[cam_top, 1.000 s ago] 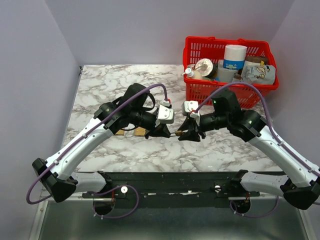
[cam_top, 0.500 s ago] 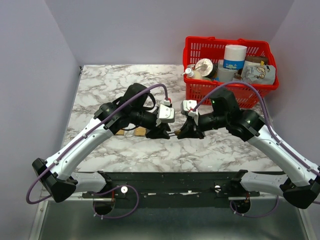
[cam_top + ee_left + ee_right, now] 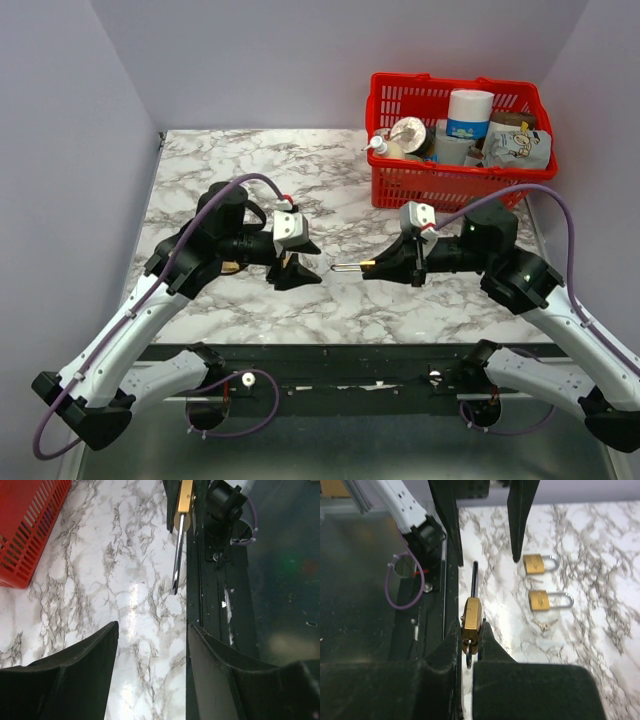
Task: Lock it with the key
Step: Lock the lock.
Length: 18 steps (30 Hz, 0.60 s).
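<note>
Padlock, brass: clamped edge-on in my right pincer over the tabletop's middle, shackle pointing to 9 o'clock. Left pincer: spread wide, empty, apart at the padlock's 9 o'clock. Possible key: metal sliver at the padlock's base; unsure. Step, I judge: readying the lock. Next calls for the left pincer to press the shackle home, then a turn.

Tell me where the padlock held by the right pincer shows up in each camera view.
Top external: padlock at centre, in the right pincer, shackle pointing left.
Left wrist: top centre, shackle pointing down.
Right wrist: centre, clamped between the fingers.
Shared landmark: the marble table under it in all three.
</note>
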Tool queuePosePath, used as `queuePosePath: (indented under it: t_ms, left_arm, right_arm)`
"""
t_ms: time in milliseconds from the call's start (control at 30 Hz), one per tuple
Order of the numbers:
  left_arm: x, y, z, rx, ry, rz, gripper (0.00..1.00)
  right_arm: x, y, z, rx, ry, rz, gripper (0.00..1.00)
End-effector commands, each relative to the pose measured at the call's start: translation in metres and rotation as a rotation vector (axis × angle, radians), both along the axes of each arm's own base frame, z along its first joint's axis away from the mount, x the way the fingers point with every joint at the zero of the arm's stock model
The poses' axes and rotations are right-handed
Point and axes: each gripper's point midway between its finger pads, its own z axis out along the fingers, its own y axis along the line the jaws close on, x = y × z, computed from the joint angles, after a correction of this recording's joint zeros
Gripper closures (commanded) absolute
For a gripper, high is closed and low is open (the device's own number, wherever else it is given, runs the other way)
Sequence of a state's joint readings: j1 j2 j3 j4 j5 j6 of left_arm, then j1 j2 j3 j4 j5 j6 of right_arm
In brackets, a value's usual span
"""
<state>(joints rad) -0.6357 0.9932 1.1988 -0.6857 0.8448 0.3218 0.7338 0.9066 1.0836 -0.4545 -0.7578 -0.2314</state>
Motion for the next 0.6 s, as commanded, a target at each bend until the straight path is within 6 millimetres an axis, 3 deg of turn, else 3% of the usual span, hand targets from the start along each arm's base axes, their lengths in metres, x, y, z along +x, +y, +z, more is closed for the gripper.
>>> queuePosePath:
  t_ms: [0,267,500,567]
  left_arm:
    - [-0.009,-0.009,0.023,-0.155,-0.003,-0.039,0.35]
    - [-0.013,-0.018,0.049,-0.225,0.013,-0.025,0.44]
    - [-0.014,-0.021,0.050,-0.225,0.007,-0.018,0.54]
    - [-0.014,-0.022,0.050,-0.224,0.014,-0.023,0.62]
  right_arm:
    - [-0.011,0.008,0.038,0.163,-0.036,0.062,0.99]
    - [-0.013,0.013,0.039,0.170,-0.016,0.100,0.99]
    - [-0.010,0.013,0.039,0.162,-0.022,0.086,0.99]
    - [-0.010,0.013,0.038,0.160,-0.023,0.084,0.99]
